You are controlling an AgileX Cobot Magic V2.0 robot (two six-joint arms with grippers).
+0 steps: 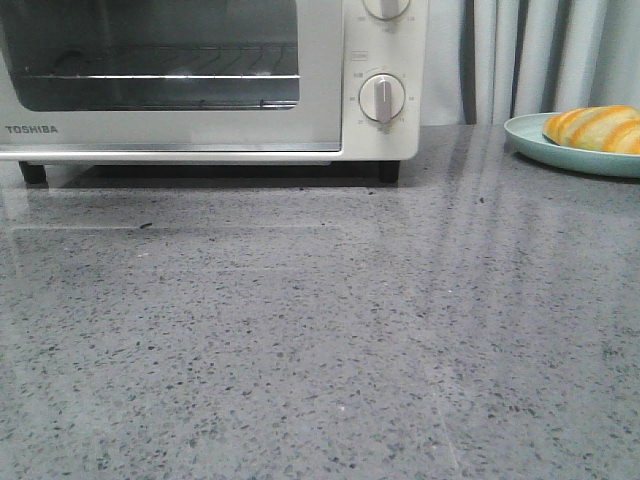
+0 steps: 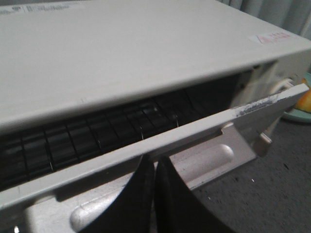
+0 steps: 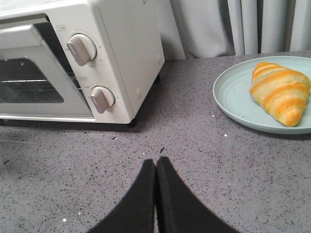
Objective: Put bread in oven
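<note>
Oven door cracked ajar; left hand, fingers pressed together, sits at its top edge to pull. Bread waits on plate; right hand closed, empty.

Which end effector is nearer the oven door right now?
Left. The left end effector is right at the slightly open oven door; the right end effector sits over bare countertop, off the oven's dial side.
</note>
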